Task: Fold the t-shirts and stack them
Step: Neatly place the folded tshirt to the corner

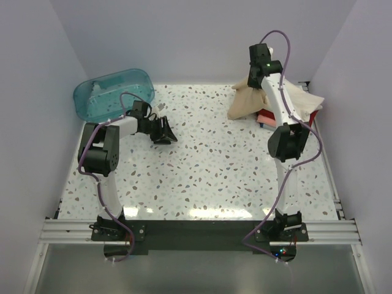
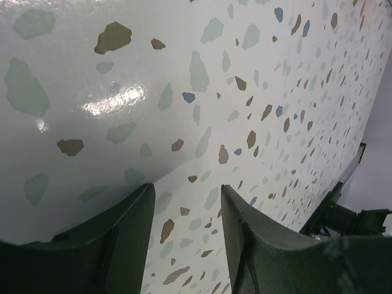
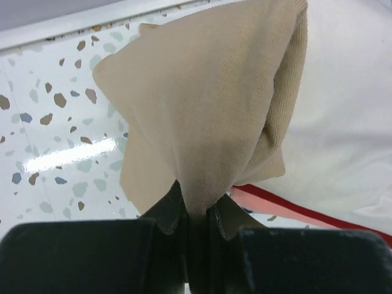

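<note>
Your right fingers [image 3: 166, 215] are pinched tight on the tan t-shirt [image 3: 202, 104], which hangs bunched from them, well across the bench [image 1: 208, 165] from the teal tub [image 1: 113, 92]. Cream t-shirt [image 1: 301, 101] and pink t-shirt [image 1: 267, 116] lie under it. Your left fingers [image 2: 131, 214] are half open and empty, just beside the tub.

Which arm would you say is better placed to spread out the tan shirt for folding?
The right: the right hand is shut on the tan shirt, holding it up beside the other shirts. The left hand stands open and empty over the table, across by the tub.
</note>
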`<state>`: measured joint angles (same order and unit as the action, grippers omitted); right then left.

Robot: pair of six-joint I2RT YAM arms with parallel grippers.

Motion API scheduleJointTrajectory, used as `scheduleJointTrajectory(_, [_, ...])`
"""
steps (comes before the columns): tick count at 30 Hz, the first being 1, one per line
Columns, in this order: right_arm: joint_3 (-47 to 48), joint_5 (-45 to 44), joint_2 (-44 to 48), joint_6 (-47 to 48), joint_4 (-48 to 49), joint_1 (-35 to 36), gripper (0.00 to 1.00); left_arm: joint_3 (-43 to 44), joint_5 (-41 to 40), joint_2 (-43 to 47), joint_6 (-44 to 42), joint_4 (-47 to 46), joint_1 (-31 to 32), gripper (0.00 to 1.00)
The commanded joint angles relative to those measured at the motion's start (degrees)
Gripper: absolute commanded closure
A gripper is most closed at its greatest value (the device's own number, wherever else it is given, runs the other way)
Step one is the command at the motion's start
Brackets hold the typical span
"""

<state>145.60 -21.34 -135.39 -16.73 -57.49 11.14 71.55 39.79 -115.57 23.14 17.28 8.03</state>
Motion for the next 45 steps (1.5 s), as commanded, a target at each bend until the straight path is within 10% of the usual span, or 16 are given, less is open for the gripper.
scheduleJointTrajectory(1, [3.8,0.3,7.9,-1.4,6.1,-2.2,1.00,-0.3,-0.9,3.0,-1.3,-0.7,-0.6,0.48])
scheduleJointTrajectory(22, [0.9,14.0,12.7,-8.2,8.5,-14.6,1.00,-1.5,-1.2,3.8,-1.9,-0.3,-0.6,0.48])
scheduleJointTrajectory(40, [-5.6,6.0,11.4,-2.9,4.2,-20.5,1.00,-0.9,-2.1,7.6,-2.0,1.3,-0.6,0.48])
scheduleJointTrajectory(44, [-5.9,-0.3,11.7,-2.6,0.4,-20.6,0.47,-0.9,-3.0,10.0,-2.0,1.4,-0.6,0.48])
scheduleJointTrajectory(45, [-6.3,-2.2,12.4,-3.0,-0.2,-20.7,0.17,-0.8,-3.3,10.7,-2.0,1.3,-0.6,0.48])
